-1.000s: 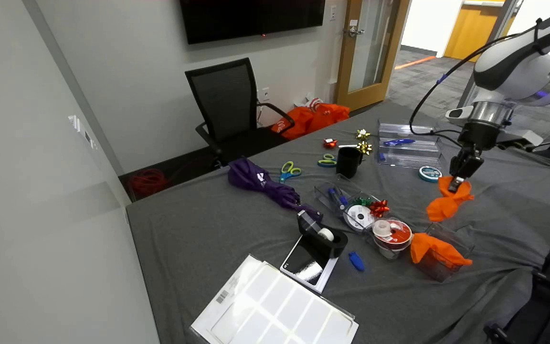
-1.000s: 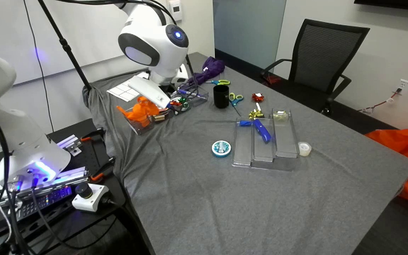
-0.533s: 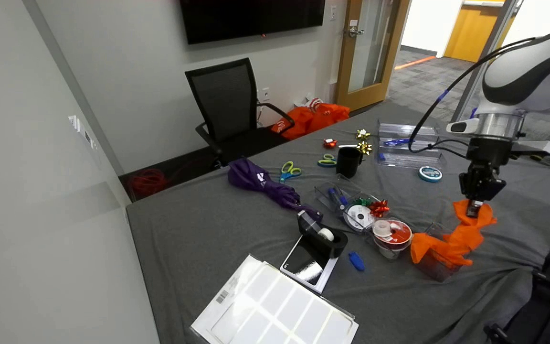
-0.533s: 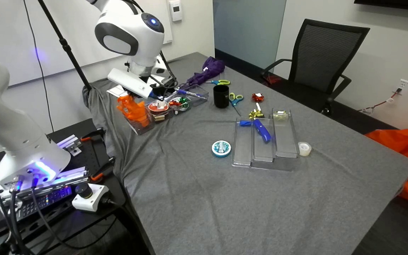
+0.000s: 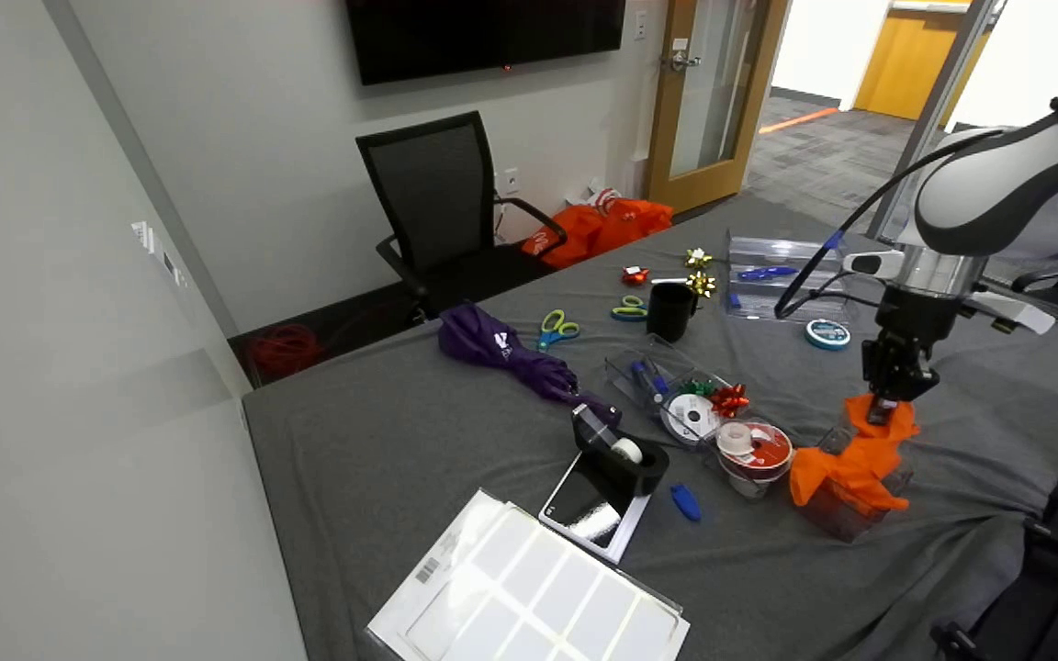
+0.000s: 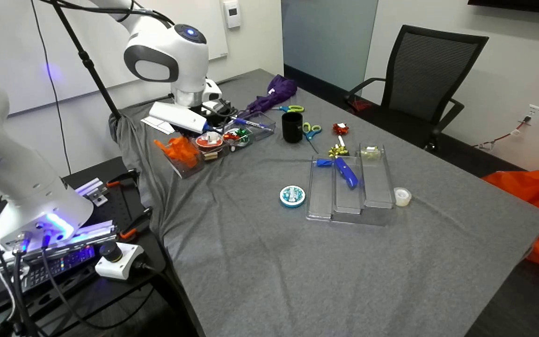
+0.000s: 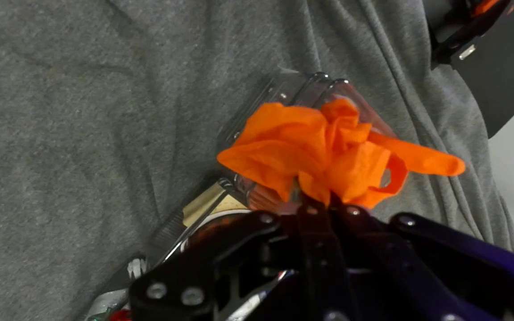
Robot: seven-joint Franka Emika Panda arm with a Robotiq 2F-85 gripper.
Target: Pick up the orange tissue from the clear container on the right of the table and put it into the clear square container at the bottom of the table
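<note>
Gray-draped table (image 5: 382, 450); gripper (image 7: 330, 206) nearly closed, pinching orange tissue (image 5: 876, 448).

Your passage: over grey tablecloth (image 6: 244, 189) between square clear plastic container (image 6: 187, 172) and round teal-and-white disc (image 6: 292, 196). Obstacle: red-and-white spool (image 5: 765, 451) just beside container.
</note>
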